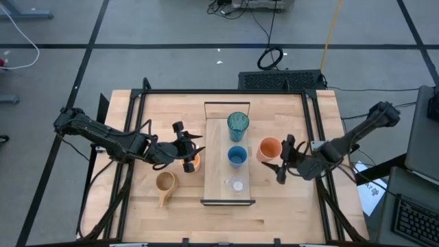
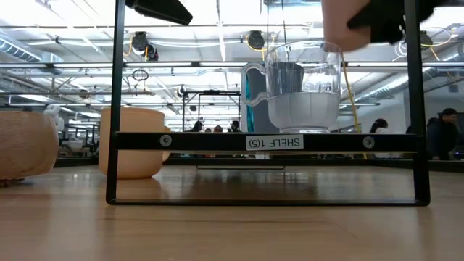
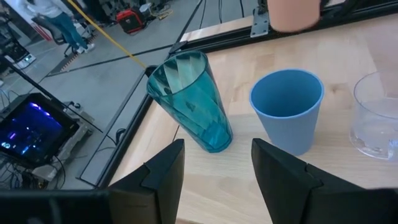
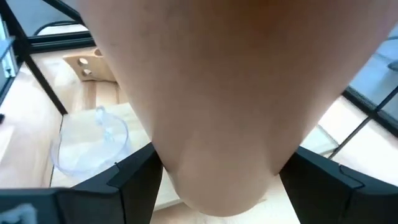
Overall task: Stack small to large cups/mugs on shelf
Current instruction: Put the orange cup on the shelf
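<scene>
The shelf (image 1: 214,137) lies in the middle of the table. On it stand the teal tumbler (image 1: 238,125) at the far end, the blue cup (image 1: 236,156) and the clear glass (image 1: 237,184). My right gripper (image 1: 279,159) holds the orange cup (image 1: 270,149) just right of the shelf. My left gripper (image 1: 195,147) is open left of the shelf, above the orange mug (image 1: 192,163). Its wrist view looks at the tumbler (image 3: 193,99) and the blue cup (image 3: 287,106). The tan mug (image 1: 165,183) stands on the table near the front left. My right gripper pinches the orange cup's side wall (image 4: 171,155) between its two fingers (image 4: 134,180), one on either side. The fingers come from the table's right. In the low view the cup (image 2: 344,22) is lifted well clear of the table, higher than the shelf.
The shelf's near dark rail (image 2: 261,142) bears a label. Bare table lies right of the shelf under the lifted cup and along the near edge (image 1: 226,226). The dark table frame (image 1: 226,91) runs along the far edge and sides.
</scene>
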{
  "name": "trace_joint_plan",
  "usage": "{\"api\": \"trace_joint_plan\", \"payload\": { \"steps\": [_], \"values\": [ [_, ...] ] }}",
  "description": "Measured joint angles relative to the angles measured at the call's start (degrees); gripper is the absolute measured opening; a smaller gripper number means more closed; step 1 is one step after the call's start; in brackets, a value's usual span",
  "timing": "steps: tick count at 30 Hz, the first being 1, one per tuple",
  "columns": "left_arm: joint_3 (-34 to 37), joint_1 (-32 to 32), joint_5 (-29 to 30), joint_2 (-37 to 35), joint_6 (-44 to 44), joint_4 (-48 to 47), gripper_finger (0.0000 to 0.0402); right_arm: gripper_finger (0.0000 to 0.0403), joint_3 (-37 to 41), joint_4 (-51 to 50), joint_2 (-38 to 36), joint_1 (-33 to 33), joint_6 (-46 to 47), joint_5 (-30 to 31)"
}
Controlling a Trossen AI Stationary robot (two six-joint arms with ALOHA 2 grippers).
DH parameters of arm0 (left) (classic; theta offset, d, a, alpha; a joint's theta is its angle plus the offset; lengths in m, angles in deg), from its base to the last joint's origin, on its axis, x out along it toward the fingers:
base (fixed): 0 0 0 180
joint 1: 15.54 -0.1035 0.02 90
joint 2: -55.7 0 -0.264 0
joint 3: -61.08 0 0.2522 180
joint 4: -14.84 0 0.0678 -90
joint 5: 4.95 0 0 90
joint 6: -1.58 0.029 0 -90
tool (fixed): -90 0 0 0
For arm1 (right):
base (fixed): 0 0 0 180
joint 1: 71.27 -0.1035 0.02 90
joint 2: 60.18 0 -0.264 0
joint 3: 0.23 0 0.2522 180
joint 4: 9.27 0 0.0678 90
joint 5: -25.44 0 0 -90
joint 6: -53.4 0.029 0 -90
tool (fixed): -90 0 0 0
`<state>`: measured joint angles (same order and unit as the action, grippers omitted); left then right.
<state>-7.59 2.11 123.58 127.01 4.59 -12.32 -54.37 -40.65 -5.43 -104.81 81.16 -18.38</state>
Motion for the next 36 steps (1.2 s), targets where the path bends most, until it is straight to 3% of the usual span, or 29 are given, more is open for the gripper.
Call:
{"api": "trace_joint_plan", "payload": {
  "steps": [7, 12, 21, 29, 36],
  "values": [
    [0.0, 0.0, 0.0, 0.0, 2.3, 1.7, 0.0189, 0.0279, -10.1, -11.5, 0.3, 5.1, -0.7, -5.8],
    [0.0, 0.0, -0.1, 0.0, 5.2, 5.7, 0.0189, 0.0279, -12.6, -13.1, 1.3, 9.0, -1.4, -11.0],
    [-0.7, -2.0, -11.8, 0.0, 15.3, 14.4, 0.0189, 0.0279, -12.8, -13.1, 3.4, 14.4, -2.7, -16.9],
    [-11.2, -6.9, -25.7, 1.2, 22.2, 8.3, 0.0189, 0.0279, -12.8, -13.0, 3.4, 17.8, -4.5, -19.2],
    [-24.4, -10.2, -30.1, 10.0, 27.0, -3.4, 0.0191, 0.0279, -12.8, -12.6, 3.4, 19.2, -5.8, -19.7]
  ]
}}
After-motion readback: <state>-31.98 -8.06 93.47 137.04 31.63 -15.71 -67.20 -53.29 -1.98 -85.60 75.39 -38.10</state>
